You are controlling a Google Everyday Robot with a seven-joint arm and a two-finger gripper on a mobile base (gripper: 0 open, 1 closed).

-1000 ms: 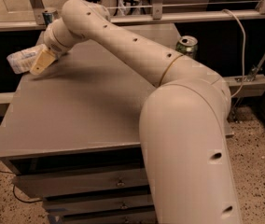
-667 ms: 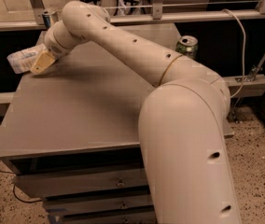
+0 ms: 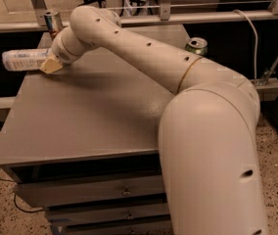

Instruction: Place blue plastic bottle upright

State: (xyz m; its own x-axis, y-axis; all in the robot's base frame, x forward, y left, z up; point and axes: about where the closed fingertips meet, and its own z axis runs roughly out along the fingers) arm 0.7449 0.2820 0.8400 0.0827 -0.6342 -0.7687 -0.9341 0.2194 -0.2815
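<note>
The gripper (image 3: 51,65), at the table's (image 3: 95,121) far-left corner, pinches the bottle (image 3: 24,59). It has levelled out sideways; uprighting remains.

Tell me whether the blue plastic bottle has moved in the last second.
Yes, slightly. At the gripper, the blue plastic bottle has levelled out, its free end reaching further left past the left edge of the table.
</note>
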